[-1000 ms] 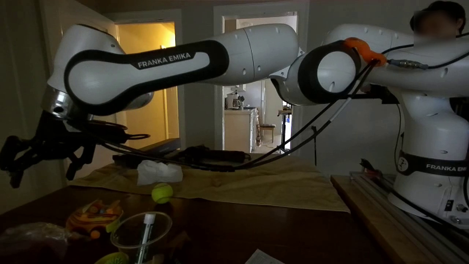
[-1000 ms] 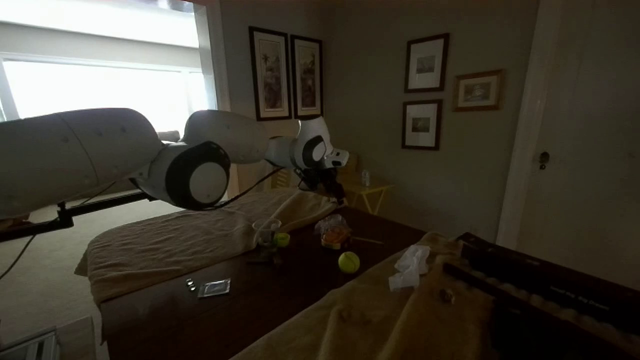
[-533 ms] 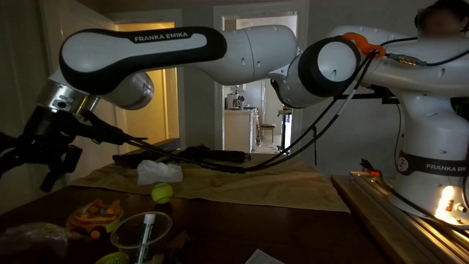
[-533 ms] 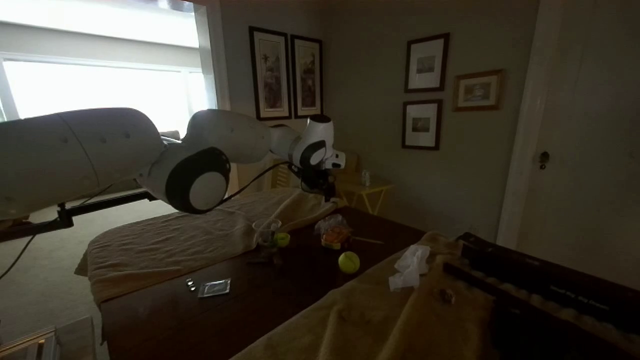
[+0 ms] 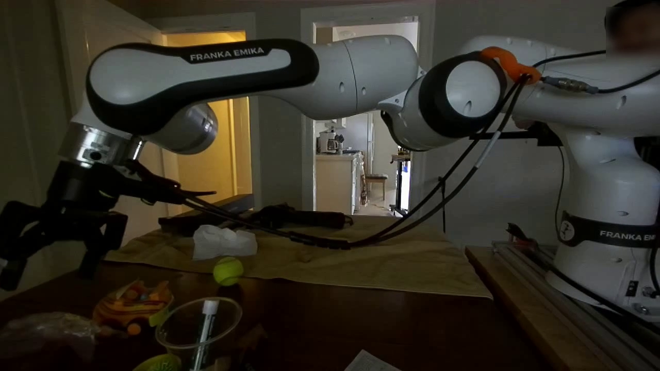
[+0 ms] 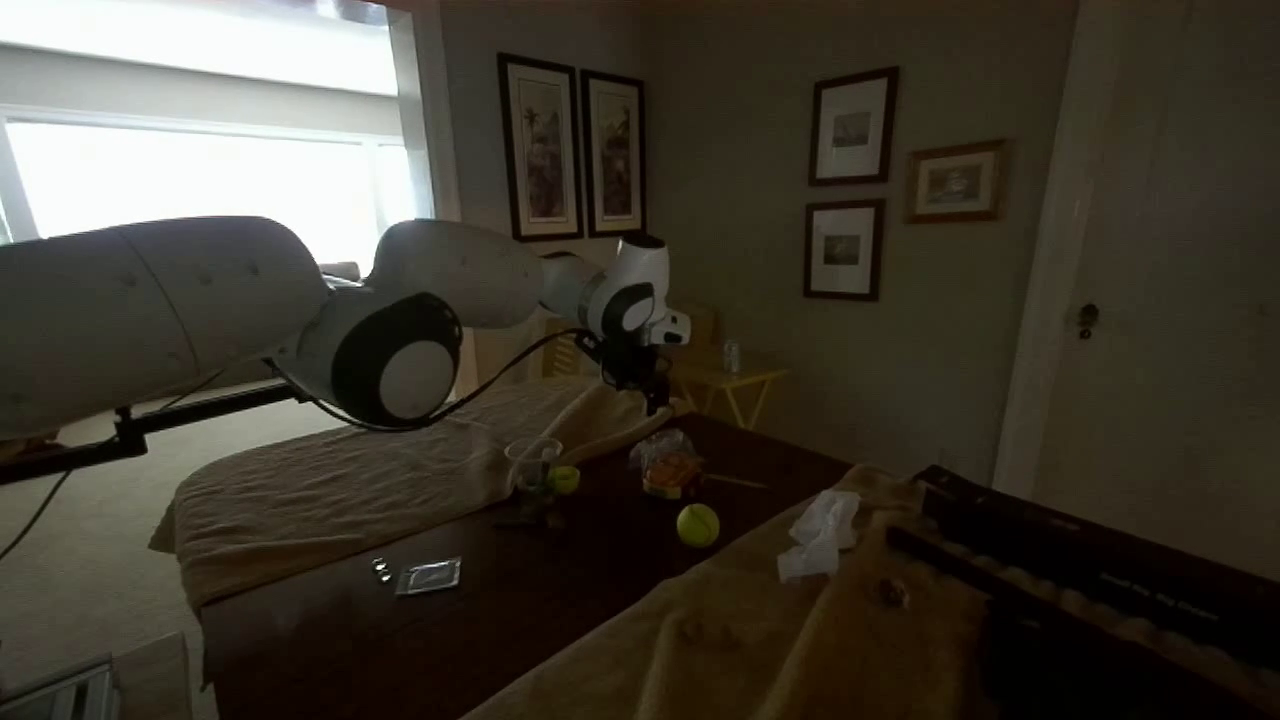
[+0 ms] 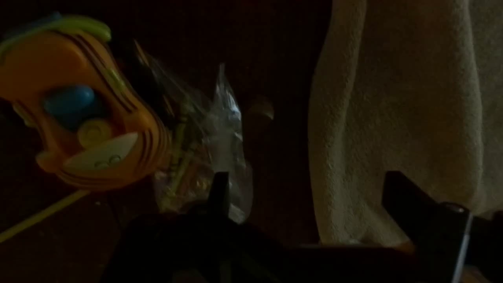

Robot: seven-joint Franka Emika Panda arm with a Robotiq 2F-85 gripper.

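Plastic bag on dark table, beige towel near, dim room; gripper spread wide

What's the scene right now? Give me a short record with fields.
Gripper: open, holding nothing
Below it: clear plastic bag, beige towel
Beside the bag: orange toy car
Tennis ball: on the table, apart from the toy car
Clear plastic cup: beside a small green cup
Lighting: dim, darkest in the wrist view
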